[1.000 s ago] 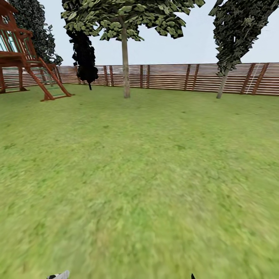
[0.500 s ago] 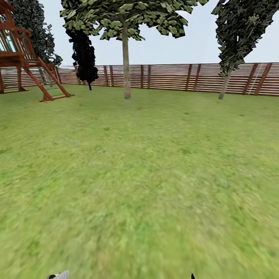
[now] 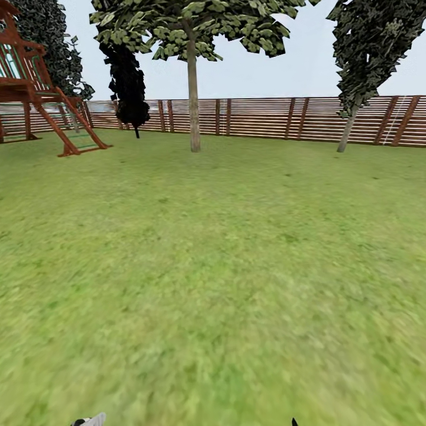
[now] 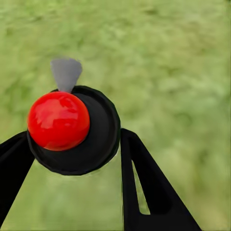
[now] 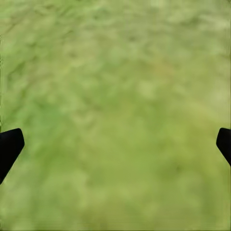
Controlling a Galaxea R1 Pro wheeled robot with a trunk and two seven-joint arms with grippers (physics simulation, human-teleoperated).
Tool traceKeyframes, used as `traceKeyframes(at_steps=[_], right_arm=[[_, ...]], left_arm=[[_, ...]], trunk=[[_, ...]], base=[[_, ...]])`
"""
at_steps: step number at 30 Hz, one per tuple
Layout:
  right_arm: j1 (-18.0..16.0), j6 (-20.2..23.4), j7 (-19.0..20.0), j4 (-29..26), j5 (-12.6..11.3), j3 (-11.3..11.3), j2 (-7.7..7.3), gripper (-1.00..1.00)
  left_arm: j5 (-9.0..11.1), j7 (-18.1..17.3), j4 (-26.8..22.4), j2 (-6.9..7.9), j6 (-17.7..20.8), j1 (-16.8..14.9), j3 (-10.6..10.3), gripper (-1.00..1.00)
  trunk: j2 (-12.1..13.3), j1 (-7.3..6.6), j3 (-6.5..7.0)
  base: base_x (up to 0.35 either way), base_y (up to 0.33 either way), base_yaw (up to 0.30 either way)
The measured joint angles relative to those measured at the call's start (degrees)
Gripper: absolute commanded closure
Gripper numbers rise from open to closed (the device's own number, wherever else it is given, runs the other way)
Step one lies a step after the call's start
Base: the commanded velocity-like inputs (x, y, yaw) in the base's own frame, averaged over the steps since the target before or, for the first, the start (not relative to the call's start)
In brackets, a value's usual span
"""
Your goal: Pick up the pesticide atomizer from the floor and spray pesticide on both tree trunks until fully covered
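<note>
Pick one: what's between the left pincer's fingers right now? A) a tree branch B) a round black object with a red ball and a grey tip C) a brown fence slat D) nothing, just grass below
B: in the left wrist view the left pincer has its dark fingers on either side of a round black object with a glossy red ball and a grey tip, over blurry grass.

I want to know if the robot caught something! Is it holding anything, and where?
The left jaws seem to grip the pesticide atomizer by its round black body, one on each side. The right jaws hold nothing.
</note>
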Motion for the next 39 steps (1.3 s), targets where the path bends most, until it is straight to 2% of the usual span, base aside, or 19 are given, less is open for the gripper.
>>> traceKeyframes(at_steps=[39], right_arm=[[0.0, 0.0, 0.0, 0.0, 0.0, 0.0, 0.0, -1.0]], left_arm=[[0.1, 0.0, 0.0, 0.01, 0.0, 0.0, 0.0, 1.0]], trunk=[[0.0, 0.0, 0.0]], base=[[0.334, 0.091, 0.0]])
